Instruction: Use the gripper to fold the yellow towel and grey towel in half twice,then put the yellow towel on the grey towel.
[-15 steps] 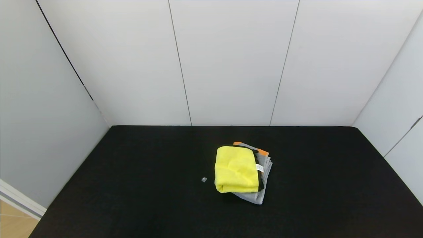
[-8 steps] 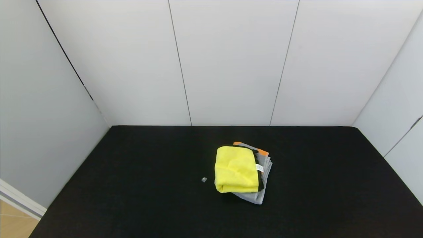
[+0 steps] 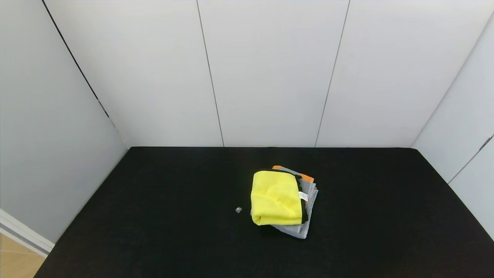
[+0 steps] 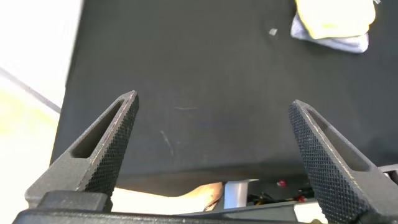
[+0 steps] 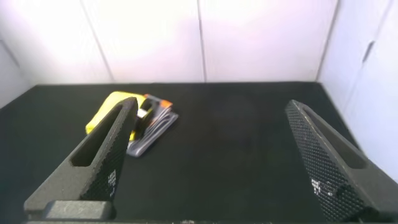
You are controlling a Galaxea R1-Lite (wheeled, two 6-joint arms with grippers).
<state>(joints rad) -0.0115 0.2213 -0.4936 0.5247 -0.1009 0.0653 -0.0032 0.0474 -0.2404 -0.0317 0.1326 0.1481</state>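
The yellow towel (image 3: 276, 198), folded into a small thick pad, lies on top of the folded grey towel (image 3: 307, 193) near the middle of the black table (image 3: 154, 216). The grey towel's orange stripe end peeks out at the far side, and its layered edges show to the right and front. Neither arm appears in the head view. My left gripper (image 4: 211, 102) hangs open over the table's near left edge, far from the yellow towel (image 4: 336, 17) and grey towel (image 4: 339, 42). My right gripper (image 5: 208, 106) is open and empty, pulled back, with the yellow towel (image 5: 104, 107) and grey towel (image 5: 152, 130) beyond it.
A tiny pale scrap (image 3: 238, 209) lies on the table just left of the stack. White panel walls (image 3: 270, 73) enclose the table at the back and both sides. Bare floor (image 3: 19, 258) shows past the front left corner.
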